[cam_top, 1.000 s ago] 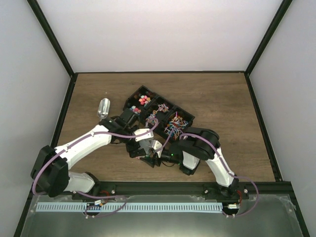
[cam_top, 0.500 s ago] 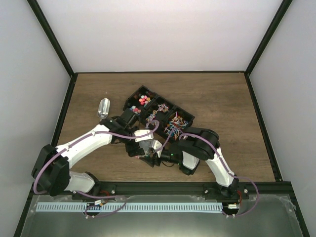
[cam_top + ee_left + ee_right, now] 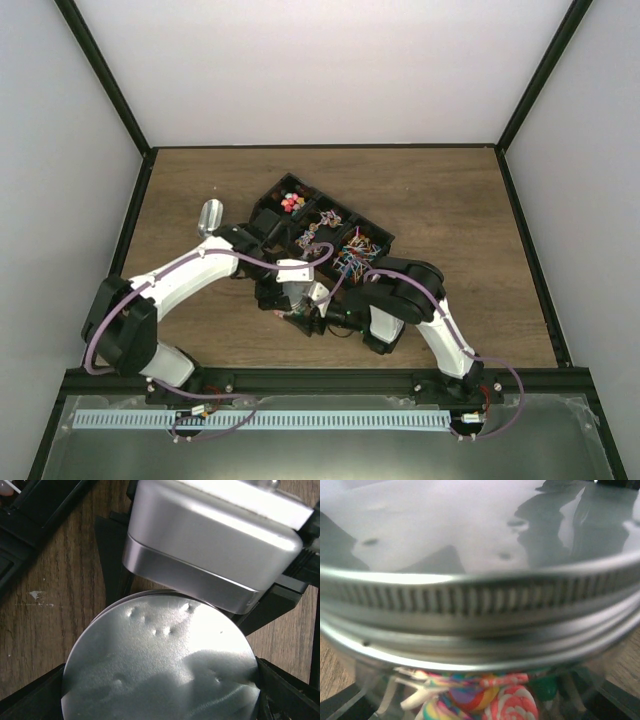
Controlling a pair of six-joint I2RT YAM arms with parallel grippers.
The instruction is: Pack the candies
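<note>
A clear round jar (image 3: pixel 485 700) holds candies (image 3: pixel 512 705), swirled lollipops in pink, yellow and green. A silver metal lid (image 3: pixel 160 665) sits on the jar's mouth; its ribbed rim shows in the right wrist view (image 3: pixel 480 605). My left gripper (image 3: pixel 160 690) is over the lid, with a black finger (image 3: pixel 30 700) against each side of it. My right gripper (image 3: pixel 480 707) is shut round the jar's glass body. In the top view both grippers meet at the jar (image 3: pixel 305 312), near the table's front middle. More candies (image 3: pixel 291 202) lie in the black tray.
A black divided tray (image 3: pixel 268 192) with several compartments of bright candies stands behind the jar. A silver scoop (image 3: pixel 210 215) lies left of the tray. A silver box-shaped part (image 3: pixel 210 545) sits just beyond the lid. Black frame walls border the table.
My left arm's forearm has swung toward the back right while its gripper stays on the lid, so the wrist has turned. The right arm and jar have stayed in place.
</note>
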